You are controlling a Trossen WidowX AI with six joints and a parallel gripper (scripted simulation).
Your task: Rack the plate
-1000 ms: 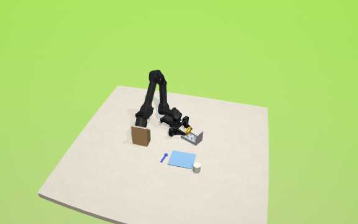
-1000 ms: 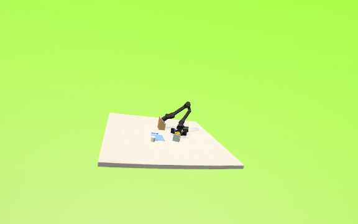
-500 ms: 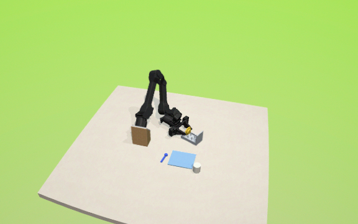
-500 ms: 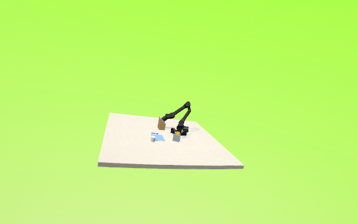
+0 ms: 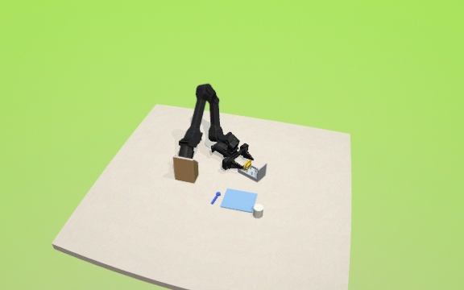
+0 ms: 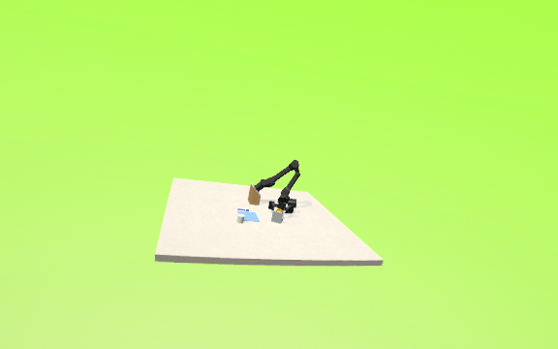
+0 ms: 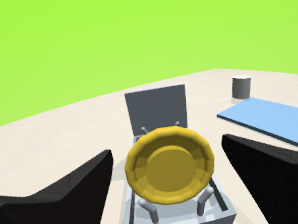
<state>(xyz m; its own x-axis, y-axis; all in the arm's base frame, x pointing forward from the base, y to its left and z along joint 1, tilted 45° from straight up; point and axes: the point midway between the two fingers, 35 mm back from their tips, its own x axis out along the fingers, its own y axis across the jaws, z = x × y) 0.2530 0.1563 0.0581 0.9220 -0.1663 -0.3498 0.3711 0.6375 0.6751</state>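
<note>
The yellow plate (image 5: pixel 247 164) (image 6: pixel 279 210) (image 7: pixel 171 167) stands roughly upright in the grey dish rack (image 5: pixel 262 171) (image 6: pixel 277 217) (image 7: pixel 159 107). In the wrist view two rails show in front of its lower edge and the tips of others behind it; whether its bottom edge rests on the rack floor is hidden. My gripper (image 5: pixel 248 163) (image 7: pixel 168 148) is open around the plate, with a gap between each finger and the plate's rim in the wrist view. The rack's tall end panel is behind the plate.
A light blue board (image 5: pixel 239 200) (image 6: pixel 249 216) (image 7: pixel 265 117) lies beside the rack, with a grey-white cylinder (image 5: pixel 258 211) (image 6: pixel 240 219) (image 7: pixel 241 87) at its corner. A blue spoon (image 5: pixel 215 198) (image 6: pixel 243 209) lies near the board. A brown block (image 5: pixel 185 170) (image 6: pixel 254 195) stands by the arm.
</note>
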